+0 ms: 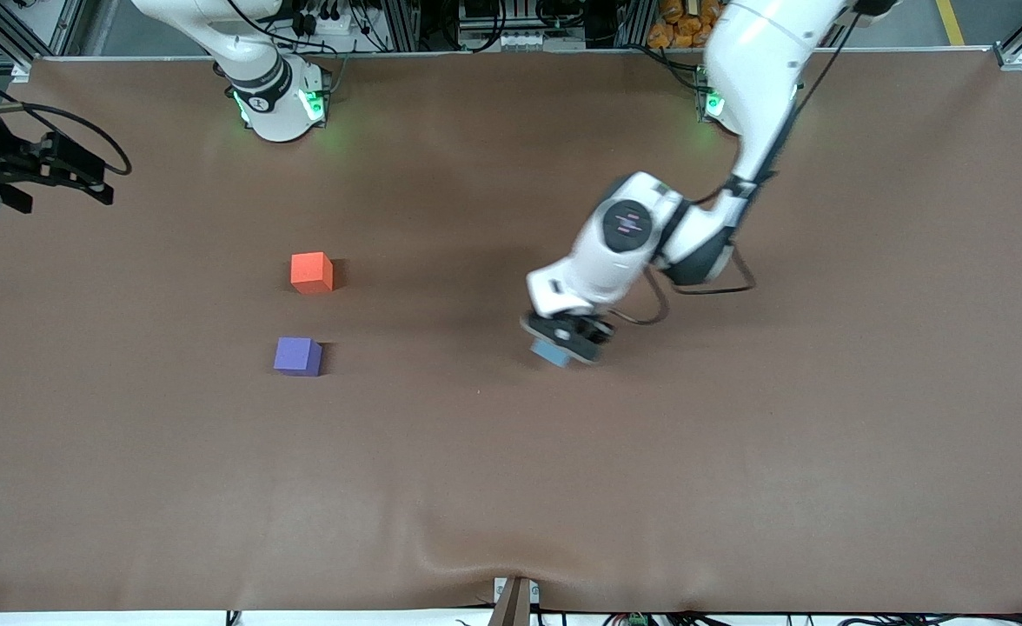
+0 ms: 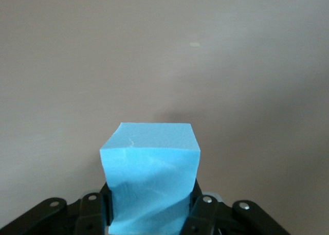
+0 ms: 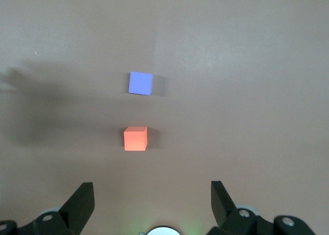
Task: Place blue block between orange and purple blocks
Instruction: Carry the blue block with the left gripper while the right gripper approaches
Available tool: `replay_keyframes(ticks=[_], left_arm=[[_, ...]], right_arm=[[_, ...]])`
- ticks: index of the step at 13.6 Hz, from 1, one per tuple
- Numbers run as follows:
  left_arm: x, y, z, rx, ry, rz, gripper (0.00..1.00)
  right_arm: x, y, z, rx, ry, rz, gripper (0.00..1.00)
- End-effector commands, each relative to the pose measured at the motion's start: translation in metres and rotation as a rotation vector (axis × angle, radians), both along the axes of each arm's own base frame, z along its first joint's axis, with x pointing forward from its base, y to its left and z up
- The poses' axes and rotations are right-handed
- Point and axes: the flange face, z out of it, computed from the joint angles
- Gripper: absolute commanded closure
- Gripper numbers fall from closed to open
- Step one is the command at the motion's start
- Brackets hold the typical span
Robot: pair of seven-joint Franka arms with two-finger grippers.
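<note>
Foam, by the look of it: left gripper squeezes the light blue block by its sides, well apart from the orange block, while the right gripper waits, fingers spread, over it and the purple block.

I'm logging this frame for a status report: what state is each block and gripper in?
blue block: gripped by the left gripper, over bare table.
orange block: resting on the table, untouched.
purple block: resting on the table, nearer the front camera than the orange one.
right gripper: open, empty, waiting.
</note>
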Motion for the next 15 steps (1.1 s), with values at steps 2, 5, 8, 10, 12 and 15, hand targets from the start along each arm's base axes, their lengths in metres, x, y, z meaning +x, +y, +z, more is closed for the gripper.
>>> replay_keyframes(ticks=[2,5,8,10,12,15], left_arm=[[-0.029,-0.085,-0.018,-0.045,0.003,0.003,1.0],[-0.051,-0.106,-0.043,-0.027,0.027,0.003,0.96],[-0.062,-0.113,-0.05,-0.02,0.046,0.113,0.0],[-0.056,-0.112,-0.027,-0.038,0.025,0.126,0.0],[-0.037,-0.099,0.019,-0.044,-0.005,0.179,0.0],[0.004,-0.037,0.126,-0.001,-0.046,0.268,0.0]], right_arm=[[0.0,0.038,0.005,0.017,-0.054,0.062,0.0],[0.014,0.103,-0.021,0.022,-0.064,0.175,0.0],[0.028,0.123,-0.056,0.022,-0.015,0.201,0.0],[0.036,0.142,-0.083,0.018,0.03,0.228,0.0],[0.051,0.166,-0.142,-0.002,0.125,0.257,0.0],[0.039,0.228,-0.18,-0.029,0.164,0.341,0.0]])
